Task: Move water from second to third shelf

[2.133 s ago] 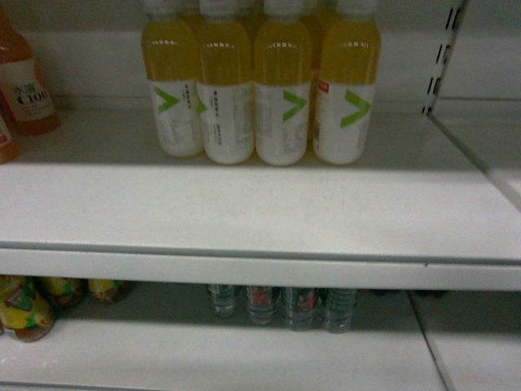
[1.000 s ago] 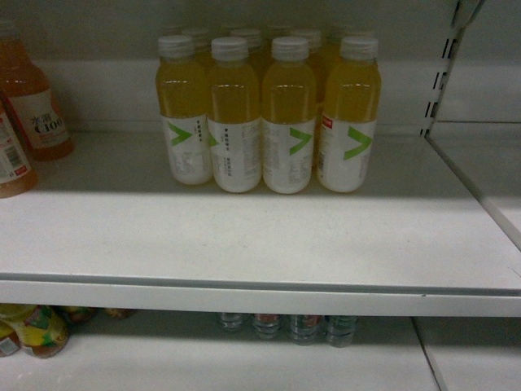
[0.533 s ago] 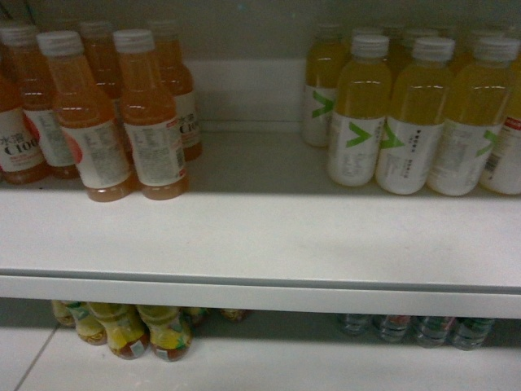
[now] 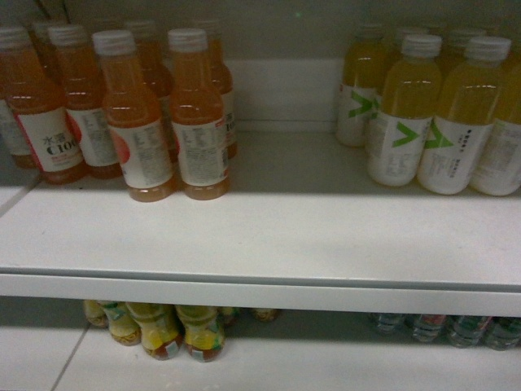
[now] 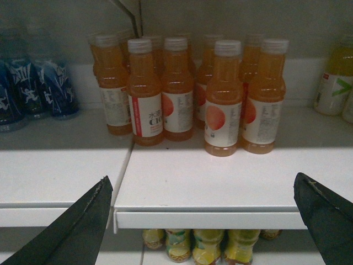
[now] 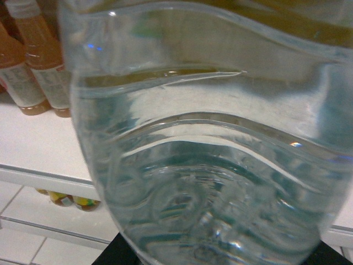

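The water bottle (image 6: 209,160) filling the right wrist view is clear, glossy plastic with wavy moulded ribs that catch small highlights. The orange drink bottles (image 4: 195,122) and yellow drink bottles (image 4: 456,114) are smooth translucent plastic with white ribbed caps and white wraps that look like matt paper or film. The shelf (image 4: 269,236) looks like smooth white painted metal with a dull sheen. The left claw (image 5: 204,221) has matt black fingers (image 5: 77,226).

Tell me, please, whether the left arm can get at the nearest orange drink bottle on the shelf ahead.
Probably yes. The left gripper is open, its fingers framing bare shelf, and nothing stands between them and the front orange bottle.
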